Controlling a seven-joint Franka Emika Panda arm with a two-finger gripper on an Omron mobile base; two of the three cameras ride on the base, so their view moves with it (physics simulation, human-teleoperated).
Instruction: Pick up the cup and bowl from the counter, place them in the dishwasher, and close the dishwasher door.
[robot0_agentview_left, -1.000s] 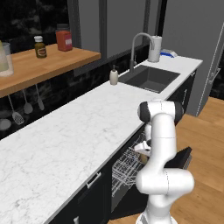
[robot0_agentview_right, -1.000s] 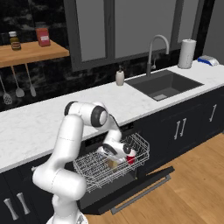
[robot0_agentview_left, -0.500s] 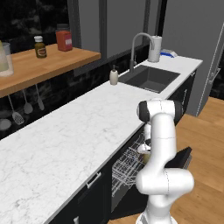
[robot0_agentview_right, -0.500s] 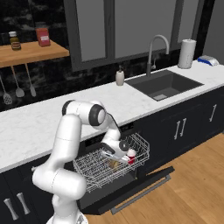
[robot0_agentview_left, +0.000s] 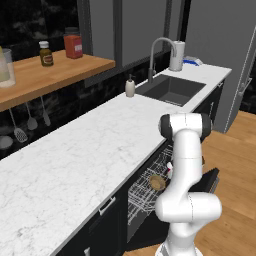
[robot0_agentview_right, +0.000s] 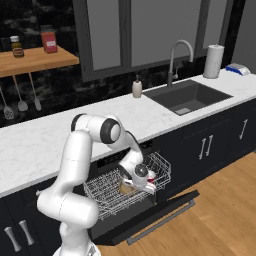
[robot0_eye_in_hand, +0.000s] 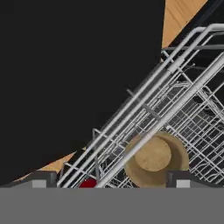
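The dishwasher's white wire rack (robot0_agentview_right: 107, 192) is pulled out under the counter (robot0_agentview_right: 40, 140), above the dishwasher door (robot0_agentview_right: 165, 212), which lies folded down. The brown bowl (robot0_agentview_right: 125, 189) sits in the rack, also seen as a tan bowl (robot0_agentview_left: 157, 182) and, close up, as a round bowl (robot0_eye_in_hand: 153, 157). A sliver of the red cup (robot0_eye_in_hand: 89, 183) shows in the rack at the hand view's lower edge. My gripper (robot0_agentview_right: 144, 186) hangs open just over the rack, beside the bowl, with nothing between its fingertips (robot0_eye_in_hand: 43, 178).
A sink (robot0_agentview_right: 187, 97) with a tall faucet (robot0_agentview_right: 180, 55) is set in the counter to the right, with a soap bottle (robot0_agentview_right: 136, 88) and a paper towel roll (robot0_agentview_right: 215, 61) near it. A wooden wall shelf (robot0_agentview_left: 50, 75) carries jars. Wooden floor (robot0_agentview_right: 220, 220) spreads in front of the door.
The hand has shifted only slightly over the rack and stays open. The cup's red showed beside the hand in the right base view before; now the hand covers most of it there.
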